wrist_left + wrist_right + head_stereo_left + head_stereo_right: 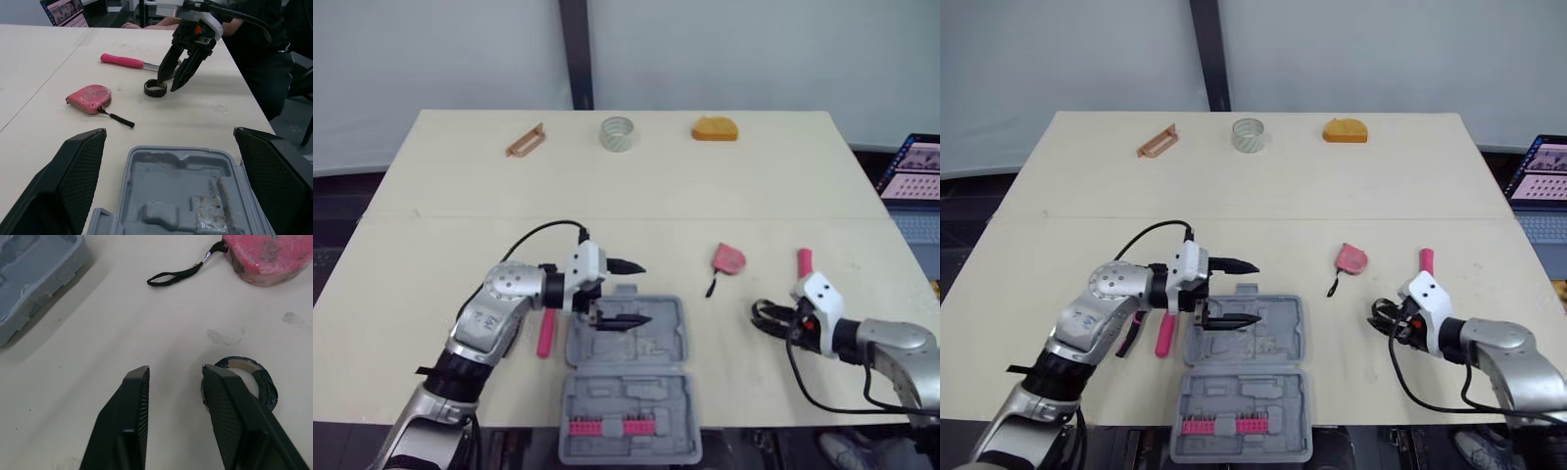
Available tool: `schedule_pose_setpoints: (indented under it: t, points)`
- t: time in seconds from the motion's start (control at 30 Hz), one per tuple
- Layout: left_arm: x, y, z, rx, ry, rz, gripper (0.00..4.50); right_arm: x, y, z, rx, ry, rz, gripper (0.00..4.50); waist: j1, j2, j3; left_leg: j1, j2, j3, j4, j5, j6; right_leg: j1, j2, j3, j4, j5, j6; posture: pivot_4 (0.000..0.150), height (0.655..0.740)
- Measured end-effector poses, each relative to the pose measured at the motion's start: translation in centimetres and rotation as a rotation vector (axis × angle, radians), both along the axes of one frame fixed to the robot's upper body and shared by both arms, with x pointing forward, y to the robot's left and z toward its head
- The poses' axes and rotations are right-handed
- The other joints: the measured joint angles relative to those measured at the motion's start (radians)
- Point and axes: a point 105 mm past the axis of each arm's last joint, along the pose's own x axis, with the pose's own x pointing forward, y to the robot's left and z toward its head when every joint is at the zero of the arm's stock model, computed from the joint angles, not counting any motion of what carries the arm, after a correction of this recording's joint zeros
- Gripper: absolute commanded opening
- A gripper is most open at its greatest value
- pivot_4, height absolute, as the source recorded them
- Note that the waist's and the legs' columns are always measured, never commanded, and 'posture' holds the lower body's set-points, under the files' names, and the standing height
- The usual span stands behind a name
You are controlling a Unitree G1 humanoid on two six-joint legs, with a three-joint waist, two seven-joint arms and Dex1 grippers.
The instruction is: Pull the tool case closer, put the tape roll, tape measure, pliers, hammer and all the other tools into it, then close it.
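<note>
- The grey plastic tool case [671, 333] lies open at the middle of the table's [705, 186] near edge. It looks pulled in already, so I judge the step in hand to be loading tools, starting with the small black tape roll [264, 382].
- That roll lies flat towards the near right corner. The pink-handled hammer [804, 261] is just beyond it, and the pink tape measure [728, 258] sits between it and the case.
- The right gripper [176, 369] is parted and holds nothing. One finger overlaps the roll's rim and the other stands over bare table beside it.
- The next move calls for bracketing the ring's wall or its full width, closing firmly, then lifting and carrying it to the case.
- The right forearm comes in low from the near right corner, with its tips angled down at the table.
- The left arm is bent at the elbow and reaches in from the near left corner. The left gripper [647, 293] hangs spread wide and empty over the case's far half.
- Pink-handled pliers [546, 333] wait just left of the case.
</note>
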Motion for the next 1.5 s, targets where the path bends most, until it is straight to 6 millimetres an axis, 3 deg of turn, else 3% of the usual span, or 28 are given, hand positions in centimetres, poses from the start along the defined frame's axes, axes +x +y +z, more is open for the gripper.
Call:
schedule_pose_setpoints:
  t: [0.4, 1.5]
  points:
    - [-0.3, -0.4, -0.3, 0.005, -0.043, -0.044, 4.5, 0.5, -1.2, -0.8, -0.06, -0.028, -0.071, 1.87, -0.001, 0.0, 0.0, 0.0, 0.0, 0.0, 0.0, 0.0, 0.0, 0.0, 0.0, 0.0, 0.0, 0.0, 0.0, 0.15, 0.74]
    - [-0.5, -0.7, -0.6, 0.022, -0.092, -0.054, 4.5, 0.8, -0.3, -1.9, -0.056, -0.024, -0.065, 1.87, -0.001, 0.0, 0.0, 0.0, 0.0, 0.0, 0.0, 0.0, 0.0, 0.0, 0.0, 0.0, 0.0, 0.0, 0.0, 0.15, 0.74]
